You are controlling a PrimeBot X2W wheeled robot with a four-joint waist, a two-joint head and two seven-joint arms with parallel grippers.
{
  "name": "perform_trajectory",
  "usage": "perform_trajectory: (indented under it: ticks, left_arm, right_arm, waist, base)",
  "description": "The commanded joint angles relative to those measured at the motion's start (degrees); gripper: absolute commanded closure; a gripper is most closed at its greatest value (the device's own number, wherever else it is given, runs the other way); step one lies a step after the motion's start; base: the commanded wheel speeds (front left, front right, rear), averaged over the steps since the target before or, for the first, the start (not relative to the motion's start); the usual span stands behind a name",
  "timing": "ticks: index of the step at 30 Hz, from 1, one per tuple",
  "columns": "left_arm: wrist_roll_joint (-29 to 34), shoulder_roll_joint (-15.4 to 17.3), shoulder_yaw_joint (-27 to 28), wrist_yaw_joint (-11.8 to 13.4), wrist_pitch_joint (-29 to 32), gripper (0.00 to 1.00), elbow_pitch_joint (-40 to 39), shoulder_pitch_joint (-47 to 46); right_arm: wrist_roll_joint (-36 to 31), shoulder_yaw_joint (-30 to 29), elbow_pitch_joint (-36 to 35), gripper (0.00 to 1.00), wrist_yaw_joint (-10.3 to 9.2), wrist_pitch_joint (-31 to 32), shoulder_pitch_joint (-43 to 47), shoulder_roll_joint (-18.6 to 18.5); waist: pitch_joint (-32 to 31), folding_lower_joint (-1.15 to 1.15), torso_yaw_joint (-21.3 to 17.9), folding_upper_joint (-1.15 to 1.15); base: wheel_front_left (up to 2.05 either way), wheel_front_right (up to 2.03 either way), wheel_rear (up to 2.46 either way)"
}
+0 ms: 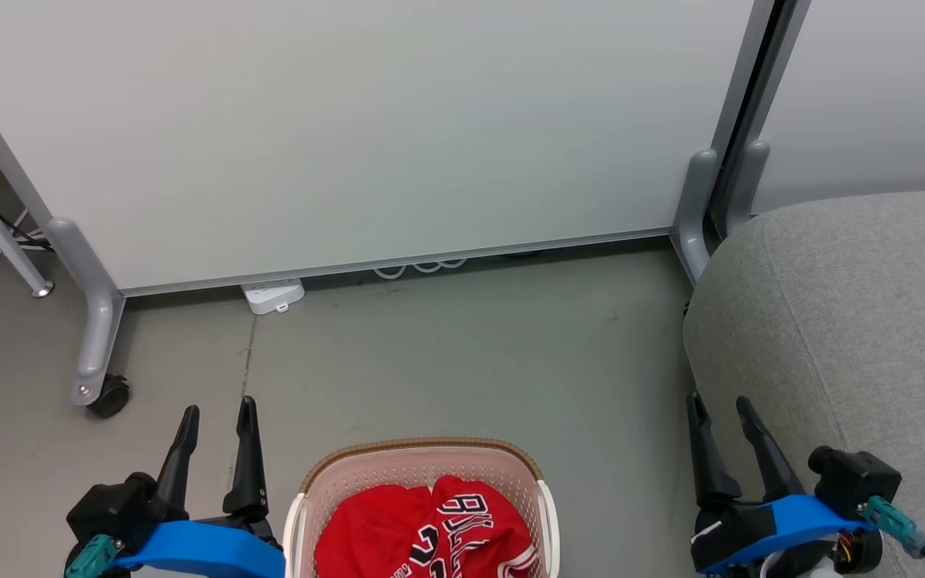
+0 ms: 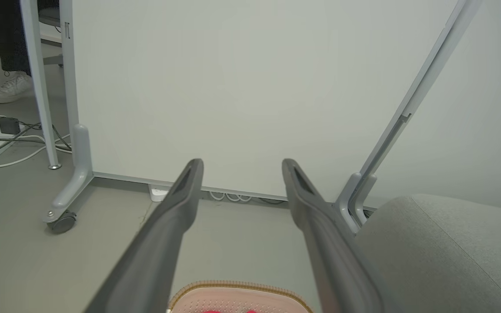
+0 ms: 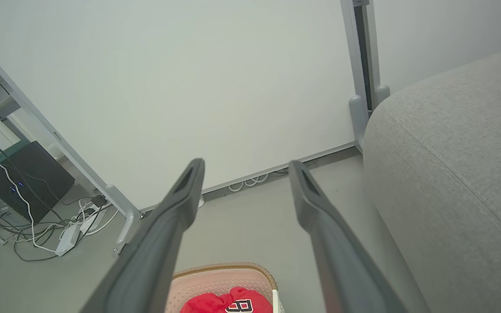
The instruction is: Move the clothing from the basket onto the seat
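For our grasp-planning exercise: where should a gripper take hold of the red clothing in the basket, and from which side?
Probably pinch the raised fold atop the clothing, coming down from above: it lies heaped and crumpled, and the basket walls block any sideways approach.

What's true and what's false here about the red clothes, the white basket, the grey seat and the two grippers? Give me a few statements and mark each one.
The red basketball clothing lies in the cream perforated plastic basket with the brown rim. True.
The left gripper is shut on the clothing. False: its fingers stand apart, holding nothing.
The large grey fabric seat stands to the robot's right of the basket. True.
The right gripper holds a garment. False: it is open and empty.
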Motion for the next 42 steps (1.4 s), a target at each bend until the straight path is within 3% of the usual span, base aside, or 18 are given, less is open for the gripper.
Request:
perform_trajectory:
  ticks: [1,33,42]
  left_arm:
    - [1.6,0.4,-0.1,0.3,-0.5,0.00,-0.1,-1.0]
    - [13.7,0.5,-1.4,-0.1,-4.1,0.00,2.8,-1.1]
    - [13.5,0.5,-1.1,-0.3,-4.0,0.00,3.1,-1.0]
  right_arm:
    - [-1.8,0.3,0.0,0.00,0.00,-0.6,-0.8,-0.2]
    - [-16.0,1.3,3.6,0.00,-0.01,-4.1,-1.2,-0.2]
    - [-15.7,1.3,4.1,0.00,-0.01,-4.2,-1.4,-0.2]
  waist:
    - [0.0,0.00,0.0,0.00]
    - [-0.2,0.00,0.4,0.00]
    - [-0.2,0.00,0.5,0.00]
  base:
    - [0.00,0.00,0.00]
    - [0.00,0.00,0.00]
    - [0.00,0.00,0.00]
